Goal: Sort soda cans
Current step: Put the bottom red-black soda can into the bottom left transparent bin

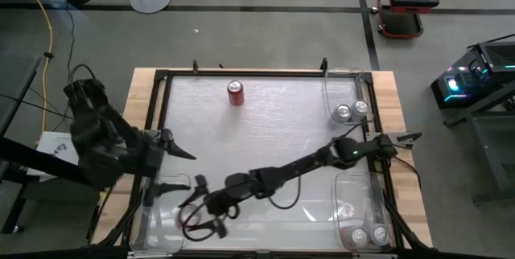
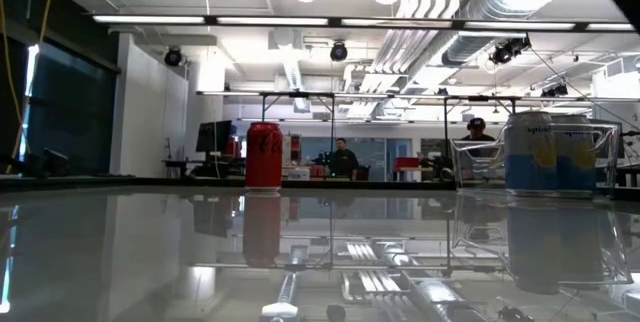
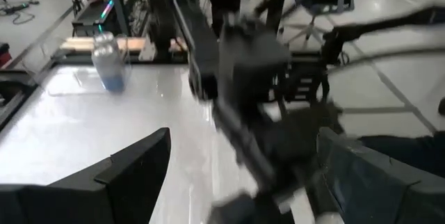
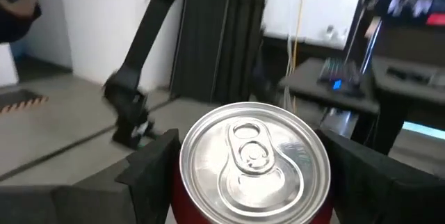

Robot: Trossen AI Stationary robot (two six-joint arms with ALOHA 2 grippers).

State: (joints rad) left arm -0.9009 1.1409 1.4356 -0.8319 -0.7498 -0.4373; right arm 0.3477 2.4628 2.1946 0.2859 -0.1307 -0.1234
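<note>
Two fingers of my right gripper (image 4: pixel 247 165) flank a red can (image 4: pixel 254 158), closed against its sides, near the table's (image 1: pixel 282 122) front-left. My left gripper (image 1: pixel 165 166) hangs open just beside it. Second red can (image 1: pixel 235 92) stands at the far edge. Silver cans (image 1: pixel 351 112) sit in the right bin (image 1: pixel 328 90).

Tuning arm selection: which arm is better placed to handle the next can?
Right. The right gripper already sits around a red can, which fills its wrist view. The left gripper is open with nothing in it; the other red can stands at the table's far side.
</note>
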